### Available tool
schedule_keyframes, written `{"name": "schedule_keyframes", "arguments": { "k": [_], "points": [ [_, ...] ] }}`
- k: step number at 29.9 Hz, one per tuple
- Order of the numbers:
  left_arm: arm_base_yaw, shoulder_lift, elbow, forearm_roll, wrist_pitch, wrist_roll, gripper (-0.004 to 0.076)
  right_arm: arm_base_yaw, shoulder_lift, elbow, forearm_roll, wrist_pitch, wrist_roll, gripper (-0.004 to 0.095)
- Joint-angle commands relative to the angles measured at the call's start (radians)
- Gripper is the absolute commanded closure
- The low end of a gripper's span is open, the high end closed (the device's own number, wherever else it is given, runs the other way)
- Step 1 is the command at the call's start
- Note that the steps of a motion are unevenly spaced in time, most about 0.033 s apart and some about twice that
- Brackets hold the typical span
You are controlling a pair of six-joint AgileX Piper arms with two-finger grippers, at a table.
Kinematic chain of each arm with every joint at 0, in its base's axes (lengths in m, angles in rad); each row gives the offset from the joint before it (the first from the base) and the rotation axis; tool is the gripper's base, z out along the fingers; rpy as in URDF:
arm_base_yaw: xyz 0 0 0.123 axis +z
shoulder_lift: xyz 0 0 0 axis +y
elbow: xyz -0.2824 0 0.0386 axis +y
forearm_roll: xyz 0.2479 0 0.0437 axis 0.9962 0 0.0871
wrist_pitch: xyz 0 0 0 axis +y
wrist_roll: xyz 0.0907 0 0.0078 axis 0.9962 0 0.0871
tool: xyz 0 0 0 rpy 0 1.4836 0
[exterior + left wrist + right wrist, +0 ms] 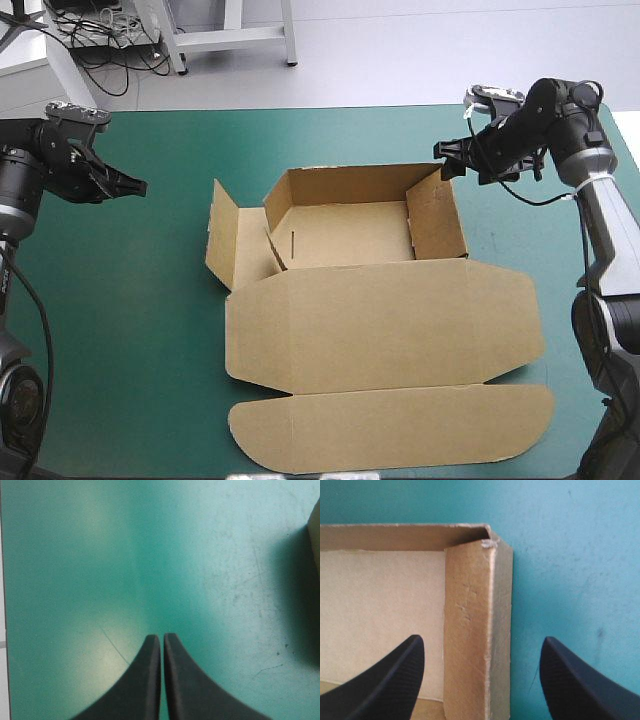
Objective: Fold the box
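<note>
Two walls of the brown box (350,235) meet at the tray's far right corner (487,535), and the right jaws stand wide astride the right wall (470,640) there. One black finger (385,680) is over the tray's floor and the other finger (580,680) is over the teal-green cover (570,555) outside it. The box sits at the middle of the bench (130,330), its tray toward the far edge with walls raised. Its lid (385,325) lies flat toward the near edge, and a side flap (222,235) angles out on the tray's left. The left jaws are closed tip to tip, fingers (150,680) pressed together above bare cover, well apart from the box's left side, holding nothing.
</note>
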Motion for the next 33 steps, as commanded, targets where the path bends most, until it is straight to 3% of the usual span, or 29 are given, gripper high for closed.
{"name": "schedule_keyframes", "arguments": {
  "k": [1, 5, 13, 16, 20, 33],
  "points": [
    [0.002, -0.041, -0.029, -0.013, -0.031, -0.006, 0.0717, 0.010, -0.054, 0.053, 0.031, 0.015, -0.036, 0.0315],
    [0.002, -0.041, -0.029, -0.043, -0.051, -0.006, 0.0717, 0.019, -0.016, 0.094, 0.075, 0.008, -0.110, 0.0332],
    [0.002, -0.041, -0.029, -0.082, -0.047, -0.006, 0.0717, 0.019, 0.074, 0.094, 0.113, 0.013, -0.113, 0.0357],
    [0.002, -0.041, -0.029, -0.084, -0.047, -0.006, 0.0717, 0.019, 0.086, 0.094, 0.085, 0.013, -0.113, 0.0522],
    [0.002, -0.041, -0.029, -0.086, -0.045, -0.006, 0.0717, 0.019, 0.088, 0.094, 0.041, 0.013, -0.136, 0.0921],
    [0.002, -0.041, -0.029, -0.078, -0.054, -0.002, 0.0717, 0.017, 0.079, 0.085, 0.059, 0.013, -0.136, 0.0913]
  ]
}}
